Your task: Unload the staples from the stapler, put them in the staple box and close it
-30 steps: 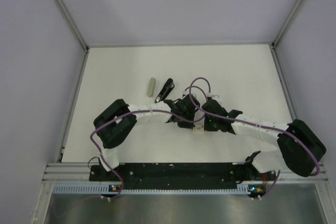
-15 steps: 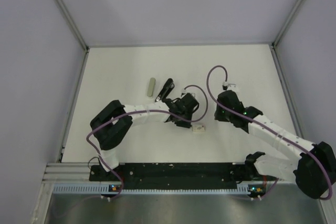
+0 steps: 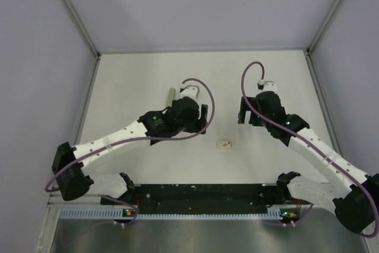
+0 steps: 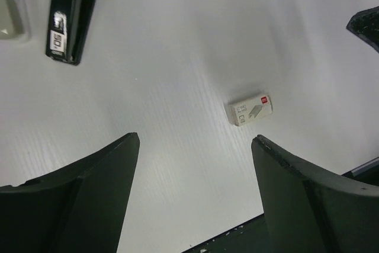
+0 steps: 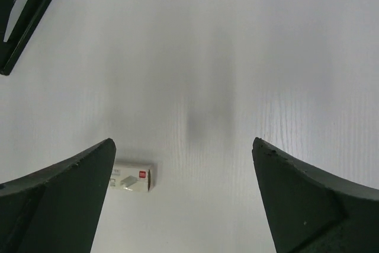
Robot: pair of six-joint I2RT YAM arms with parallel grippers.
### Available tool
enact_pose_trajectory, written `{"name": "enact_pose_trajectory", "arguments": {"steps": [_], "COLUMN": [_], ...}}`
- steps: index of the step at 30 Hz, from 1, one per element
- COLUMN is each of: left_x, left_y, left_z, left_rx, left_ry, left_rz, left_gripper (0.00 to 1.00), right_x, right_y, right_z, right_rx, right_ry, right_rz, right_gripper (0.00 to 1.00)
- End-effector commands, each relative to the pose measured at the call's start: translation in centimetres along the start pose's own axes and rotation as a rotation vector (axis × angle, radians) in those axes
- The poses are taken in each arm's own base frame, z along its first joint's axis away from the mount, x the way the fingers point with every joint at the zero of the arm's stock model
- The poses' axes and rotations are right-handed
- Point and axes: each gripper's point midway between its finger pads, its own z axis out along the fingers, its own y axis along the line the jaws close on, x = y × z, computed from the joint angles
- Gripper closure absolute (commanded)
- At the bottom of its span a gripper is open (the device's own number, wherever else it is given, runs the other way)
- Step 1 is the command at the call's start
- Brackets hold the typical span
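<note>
Black stapler (image 4: 68,13) lies flat on the white table (image 4: 177,39), just beside a grey bar (image 4: 10,4) and well apart from a small white staple box (image 4: 250,109); the left gripper (image 4: 195,139) hovers over bare table near it, fingers spread wide, holding nothing; it should probably shift over the slim body and close squarely across its width; the right gripper (image 5: 183,143), likewise wide and empty, hangs off to the side, its arm reaching forward.

A small white box (image 3: 224,144) is seen on the tabletop (image 3: 130,75), between both arms and touched by neither; a grey bar (image 3: 170,94) is half hidden by the left arm (image 3: 118,137).
</note>
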Motion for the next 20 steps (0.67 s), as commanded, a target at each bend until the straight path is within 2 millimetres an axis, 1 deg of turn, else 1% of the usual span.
{"name": "enact_pose_trajectory", "arguments": {"steps": [1,2,6,9,13,15,16,20], "left_x": [-3.9,-4.5,-6.5,-6.7,-6.6,-6.6,-6.6,-6.3], "left_y": [2.2,2.7,4.1,5.3,6.5,6.9,7.1,7.9], "left_z": [-4.3,-5.1,-8.6,-10.3,-11.8,-12.5,-12.7,-13.0], "left_rx": [-0.043,-0.047,-0.043,-0.061,-0.082,-0.08,-0.079,-0.099], "left_ry": [-0.186,-0.227,-0.361,-0.398,-0.415,-0.434,-0.443,-0.462], "left_rz": [0.024,0.025,0.025,0.035,0.037,0.029,0.026,0.019], "left_gripper": [0.05,0.01,0.01,0.01,0.01,0.01,0.01,0.01], "right_x": [-4.0,-4.5,-6.2,-7.0,-7.4,-7.3,-7.3,-7.6], "right_y": [0.7,0.8,0.6,-0.3,-1.2,-0.8,-0.4,-1.1], "right_z": [-2.5,-3.0,-4.9,-6.1,-6.6,-6.7,-6.6,-6.0], "right_rx": [-0.04,-0.046,-0.05,-0.019,0.017,-0.011,-0.029,0.032], "right_ry": [-0.107,-0.124,-0.192,-0.233,-0.264,-0.258,-0.25,-0.248], "right_rz": [-0.011,-0.006,0.024,0.037,0.032,0.001,-0.017,0.019], "right_gripper": [0.01,0.01,0.01,0.01,0.01,0.01,0.01,0.01]}}
